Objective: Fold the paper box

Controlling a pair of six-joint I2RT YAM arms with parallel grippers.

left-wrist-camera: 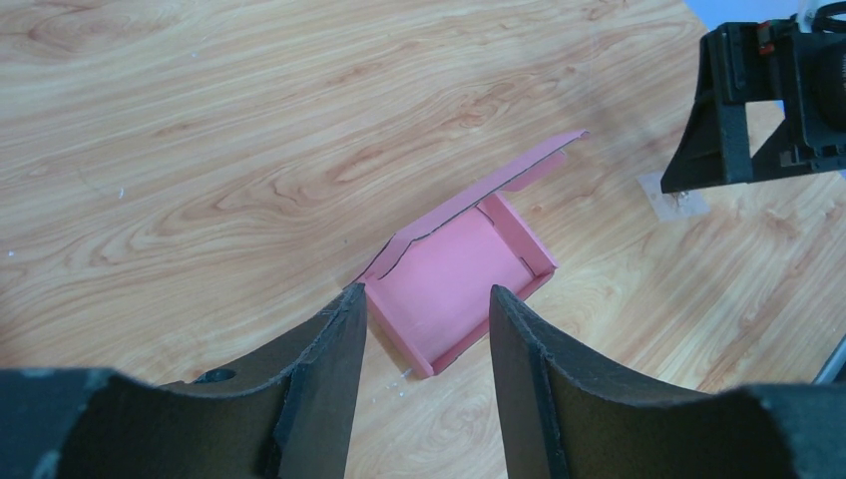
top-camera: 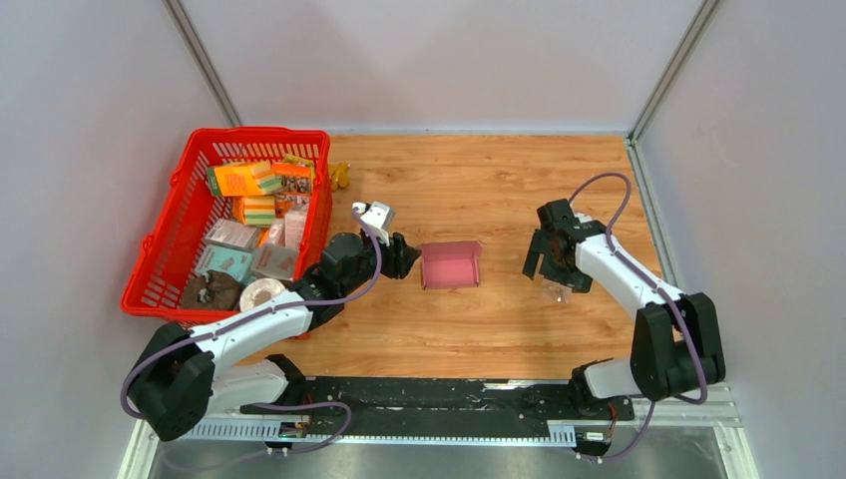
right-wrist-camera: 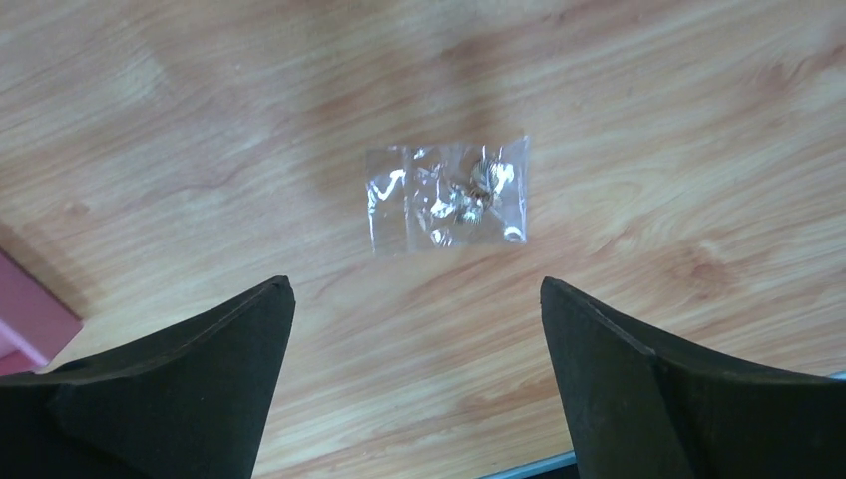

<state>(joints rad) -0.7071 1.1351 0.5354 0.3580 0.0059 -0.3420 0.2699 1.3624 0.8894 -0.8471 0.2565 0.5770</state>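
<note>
The pink paper box [top-camera: 450, 265] lies on the wooden table as a shallow open tray with its lid flap raised along the far edge. In the left wrist view the box [left-wrist-camera: 449, 284] sits just beyond my fingertips, lid flap standing at its far left side. My left gripper [top-camera: 407, 255] is open and empty, just left of the box, not touching it. My right gripper [top-camera: 555, 271] is open and empty, well to the right of the box, hovering over a small clear plastic bag [right-wrist-camera: 446, 194]. A pink corner of the box [right-wrist-camera: 30, 319] shows at the left edge of the right wrist view.
A red plastic basket [top-camera: 170, 238] full of printed packages stands at the left. A small yellow object [top-camera: 340, 176] lies beside its far right corner. The clear bag [top-camera: 555, 290] lies under the right gripper. The right gripper also shows in the left wrist view [left-wrist-camera: 763, 100].
</note>
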